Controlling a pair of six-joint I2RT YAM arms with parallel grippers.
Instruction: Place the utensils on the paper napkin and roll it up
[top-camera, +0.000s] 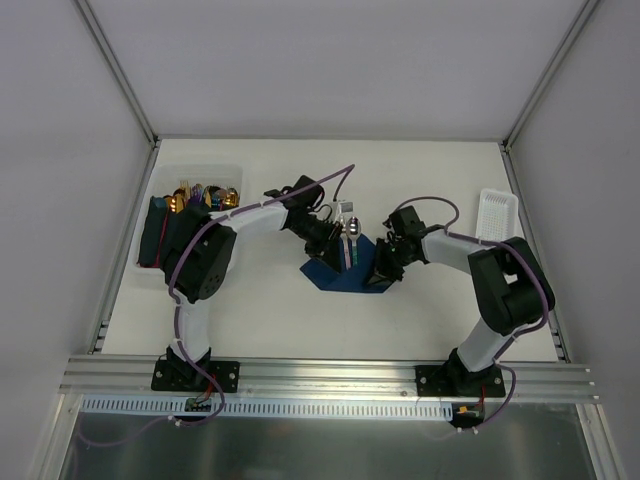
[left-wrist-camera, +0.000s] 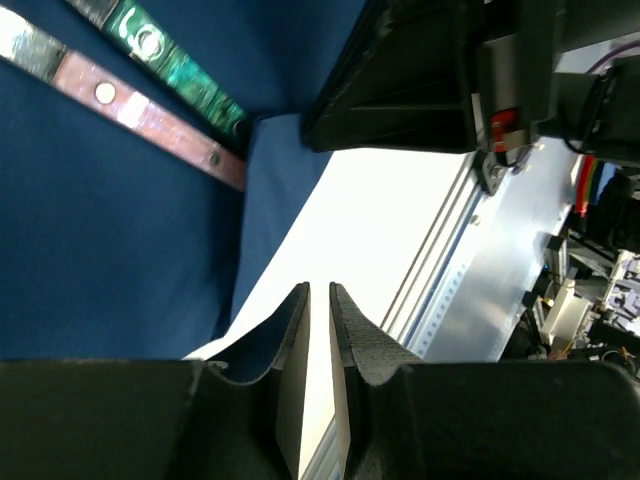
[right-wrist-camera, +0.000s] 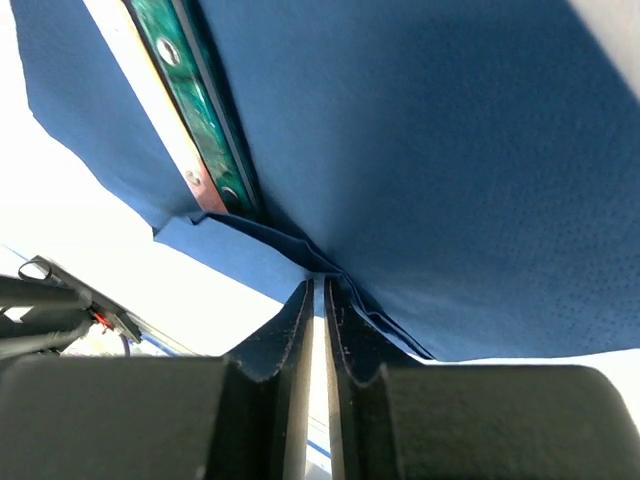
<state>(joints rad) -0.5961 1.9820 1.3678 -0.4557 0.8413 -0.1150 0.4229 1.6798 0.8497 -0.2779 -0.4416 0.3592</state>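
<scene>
The navy paper napkin lies at the table's middle, its near side folded up over the handle ends. The utensils lie on it, silver heads sticking out past its far edge. Their handles look green and copper in the left wrist view and the right wrist view. My left gripper's tips are over the napkin's near left part; its jaws stand almost together with only table showing between them, the napkin beside them. My right gripper is at the napkin's near edge, and its tips pinch a creased fold of napkin.
A clear bin at the far left holds dark blue rolls with gold and coloured cutlery heads. A white slotted tray stands at the far right. An aluminium rail runs along the near edge.
</scene>
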